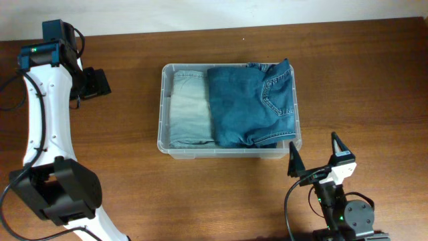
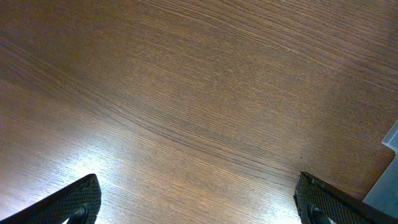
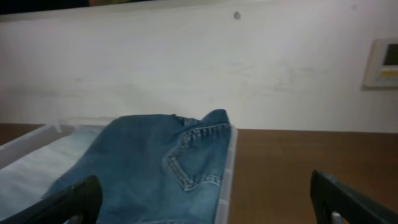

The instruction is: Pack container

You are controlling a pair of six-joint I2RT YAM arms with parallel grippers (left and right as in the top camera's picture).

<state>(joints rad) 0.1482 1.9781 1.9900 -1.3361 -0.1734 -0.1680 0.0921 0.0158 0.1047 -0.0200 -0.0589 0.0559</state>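
Container (image 1: 229,152) sits mid-table, holding light jeans (image 1: 189,107) and dark jeans (image 1: 251,104), which ride over its 3 o'clock rim. Tucking that edge inside, pressing from above, seems best. Left gripper (image 2: 196,190) at 10 o'clock and right gripper (image 1: 313,142) at 5 o'clock both gape wide, empty, touching nothing.

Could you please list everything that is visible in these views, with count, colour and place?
container: one, clear plastic, middle of the table.
dark jeans: one, dark blue, folded in the container's right part, an edge on the rim.
light garment: one, pale blue, folded in its left part.
table: one, brown wood.
wall panel: one, whitish, on the white wall.
left gripper: one, black, open, over bare table left of the container.
right gripper: one, black, open, by the container's near right corner.
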